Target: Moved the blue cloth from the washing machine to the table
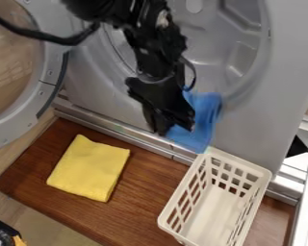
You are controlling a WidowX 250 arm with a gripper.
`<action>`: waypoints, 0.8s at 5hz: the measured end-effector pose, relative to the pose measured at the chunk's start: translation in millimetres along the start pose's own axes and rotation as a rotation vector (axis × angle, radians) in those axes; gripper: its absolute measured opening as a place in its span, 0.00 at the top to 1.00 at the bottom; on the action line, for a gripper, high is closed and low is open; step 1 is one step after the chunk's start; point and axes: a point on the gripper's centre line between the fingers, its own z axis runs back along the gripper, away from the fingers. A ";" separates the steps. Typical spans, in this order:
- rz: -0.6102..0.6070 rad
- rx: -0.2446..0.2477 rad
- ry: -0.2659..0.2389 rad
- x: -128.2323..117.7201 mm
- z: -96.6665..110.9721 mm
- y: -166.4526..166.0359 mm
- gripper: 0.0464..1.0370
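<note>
You have soft, fairly bright light here, with pale highlights inside the grey drum (211, 55), faint reflections on the door glass (12, 62) and a slim shadow beside the yellow cloth (89, 168).

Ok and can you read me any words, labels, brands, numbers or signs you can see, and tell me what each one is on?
There is no text I can read here. The washing machine, its open door, the white basket, the yellow cloth, the blue cloth and the wooden board all show no legible word, number or sign.
</note>
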 end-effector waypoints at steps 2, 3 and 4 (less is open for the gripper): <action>0.086 0.048 0.064 -32.8 -13.5 26.2 0.96; 0.085 0.043 0.091 -46.1 -22.9 28.6 0.96; 0.077 0.050 0.151 -59.6 -38.9 26.1 0.96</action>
